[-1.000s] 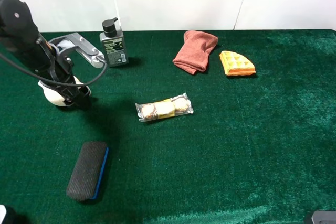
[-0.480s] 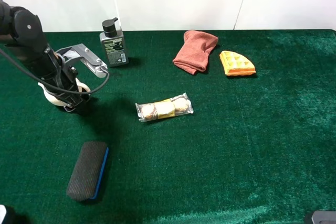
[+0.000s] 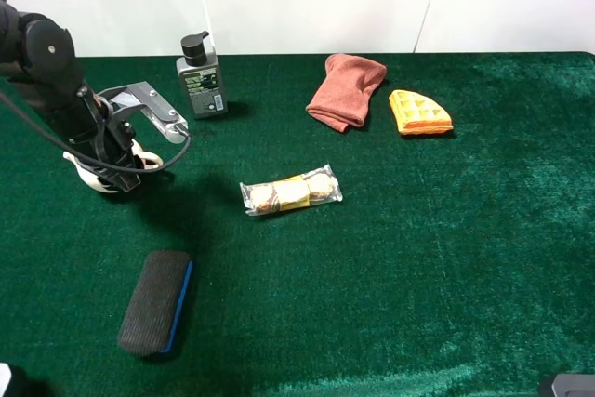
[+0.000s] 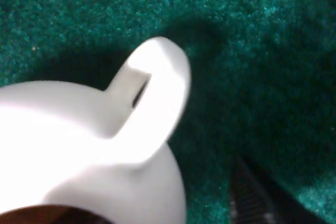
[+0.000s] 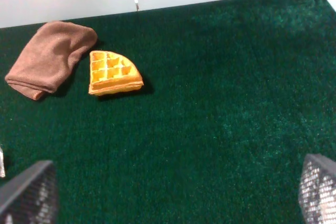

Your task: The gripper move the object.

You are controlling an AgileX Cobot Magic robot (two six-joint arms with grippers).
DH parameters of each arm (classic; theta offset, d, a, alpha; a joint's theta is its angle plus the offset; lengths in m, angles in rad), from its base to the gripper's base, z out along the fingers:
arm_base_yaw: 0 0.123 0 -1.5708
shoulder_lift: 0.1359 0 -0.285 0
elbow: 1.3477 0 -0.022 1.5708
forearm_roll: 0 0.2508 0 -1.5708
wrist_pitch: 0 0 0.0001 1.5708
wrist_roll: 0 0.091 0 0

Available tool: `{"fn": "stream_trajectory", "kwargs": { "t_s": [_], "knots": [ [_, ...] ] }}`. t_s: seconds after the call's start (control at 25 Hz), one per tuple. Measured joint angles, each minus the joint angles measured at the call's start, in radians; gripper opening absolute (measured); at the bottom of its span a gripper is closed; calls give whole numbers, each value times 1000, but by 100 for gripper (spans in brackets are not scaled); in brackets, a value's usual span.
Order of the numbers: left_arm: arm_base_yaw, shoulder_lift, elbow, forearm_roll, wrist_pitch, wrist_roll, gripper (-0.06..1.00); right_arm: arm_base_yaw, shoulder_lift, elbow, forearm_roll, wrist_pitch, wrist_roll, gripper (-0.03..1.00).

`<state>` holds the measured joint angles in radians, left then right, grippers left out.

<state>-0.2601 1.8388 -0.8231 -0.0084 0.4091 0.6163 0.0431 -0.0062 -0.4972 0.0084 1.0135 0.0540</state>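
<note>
The cream-white teapot (image 3: 85, 175) sits on the green cloth at the far left, mostly hidden under my left arm. Its loop handle sticks out on the right. My left gripper (image 3: 119, 174) is down over it, with the silver bracket (image 3: 149, 99) above. In the left wrist view the teapot (image 4: 105, 145) fills the lower left, with its brown inside at the bottom edge. One dark finger (image 4: 252, 200) shows beside its body and the other is hidden. My right gripper (image 5: 173, 198) is open and empty, far from the teapot, high over the table's right front.
A dark pump bottle (image 3: 202, 81) stands just behind the teapot. A clear-wrapped snack packet (image 3: 290, 191) lies mid-table. A black eraser block (image 3: 155, 301) lies at the front left. A reddish folded cloth (image 3: 346, 90) and an orange waffle (image 3: 418, 112) lie at the back.
My left arm came down over the teapot, then shifted slightly left. The teapot's handle now shows beside the gripper. Nothing else moved.
</note>
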Motion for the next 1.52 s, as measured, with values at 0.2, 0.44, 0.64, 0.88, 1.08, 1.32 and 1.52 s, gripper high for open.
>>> {"fn": "stream_trajectory", "kwargs": {
  "t_s": [0.2,0.44,0.64,0.88,1.08,1.32,1.52],
  "knots": [
    [0,0,0,1,0,0,16,0,0,0,0,0,0,70],
    [0,2,0,1,0,0,6,0,0,0,0,0,0,70],
    [0,2,0,1,0,0,6,0,0,0,0,0,0,70],
    [0,2,0,1,0,0,6,0,0,0,0,0,0,70],
    [0,-24,0,1,1,0,6,0,0,0,0,0,0,70],
    [0,-120,0,1,27,0,6,0,0,0,0,0,0,70],
    [0,-216,0,1,74,0,6,0,0,0,0,0,0,70]
  ]
}}
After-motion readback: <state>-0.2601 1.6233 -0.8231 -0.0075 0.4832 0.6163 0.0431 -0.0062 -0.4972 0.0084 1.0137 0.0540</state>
